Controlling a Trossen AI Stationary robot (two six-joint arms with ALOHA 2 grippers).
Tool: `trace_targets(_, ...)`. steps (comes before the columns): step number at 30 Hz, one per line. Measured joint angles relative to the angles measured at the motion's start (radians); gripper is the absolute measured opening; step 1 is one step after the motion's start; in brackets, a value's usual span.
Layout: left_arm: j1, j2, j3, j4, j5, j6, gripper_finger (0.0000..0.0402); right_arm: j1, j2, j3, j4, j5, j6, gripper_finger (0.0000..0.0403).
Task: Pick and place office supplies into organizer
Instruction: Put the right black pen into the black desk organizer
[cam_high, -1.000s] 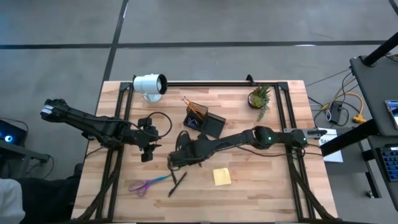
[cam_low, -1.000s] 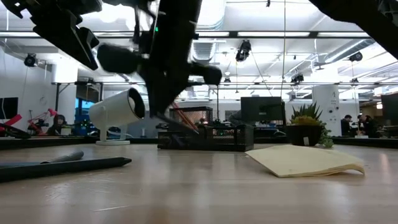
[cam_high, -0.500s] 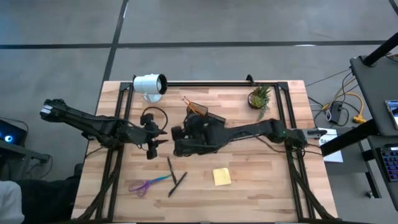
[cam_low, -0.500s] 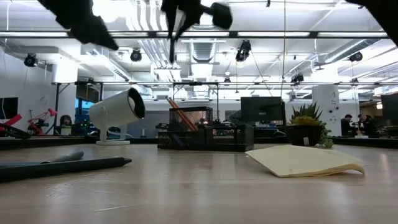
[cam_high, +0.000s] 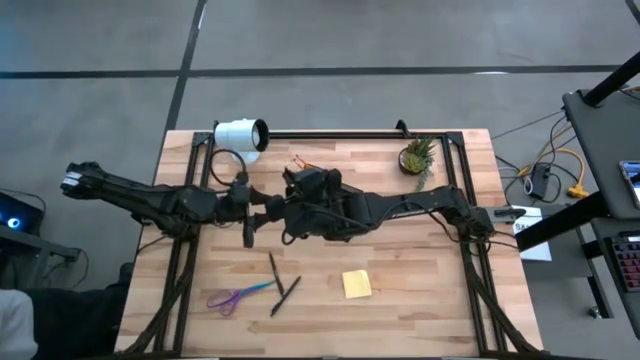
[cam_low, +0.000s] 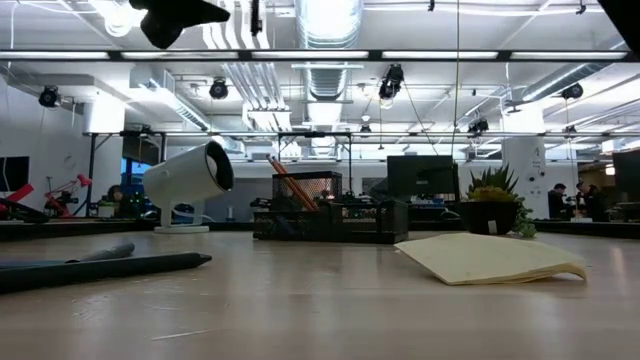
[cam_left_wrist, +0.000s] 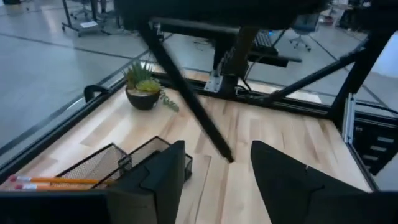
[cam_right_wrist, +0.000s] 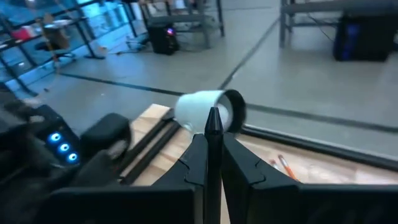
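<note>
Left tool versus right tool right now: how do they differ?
The left tool has its fingers apart; the right tool has its fingers shut. The left tool holds nothing, while the right tool grips a thin black pen. Both are raised off the table beside the black mesh organizer.

Grey concrete floor (cam_high: 380, 40) around counter, dark seam lines crossing it. Counter (cam_high: 420, 290) of pale wood planks, black frame rails along edges. Grey desk (cam_high: 605, 180) at right with cables and orange plug on floor beside it. Low view: open workshop hall, exposed ducts (cam_low: 325, 20) and long strip lights (cam_low: 470, 55) on ceiling, hanging spot lamps, white pillar (cam_low: 520, 160), dark monitors (cam_low: 420, 175), people far off at benches. Right wrist view: black cart frames, blue-lit device (cam_right_wrist: 62, 146).
</note>
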Motion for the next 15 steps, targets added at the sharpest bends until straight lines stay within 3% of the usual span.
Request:
trace_targets(6, 0.024, -0.069, -0.037, 0.027, 0.013, -0.031, 0.0194, 0.001, -0.007, 0.0, 0.058, -0.047, -0.093, 0.0013)
trace_targets(11, 0.08, -0.109, -0.111, 0.222, 0.167, -0.128, 0.0197, 0.001, -0.008, 0.0, 0.249, -0.139, -0.326, 0.0013)
trace_targets(15, 0.114, -0.111, -0.137, 0.274, 0.209, -0.153, 0.0197, -0.008, -0.008, 0.0, 0.324, -0.197, -0.396, 0.0013)
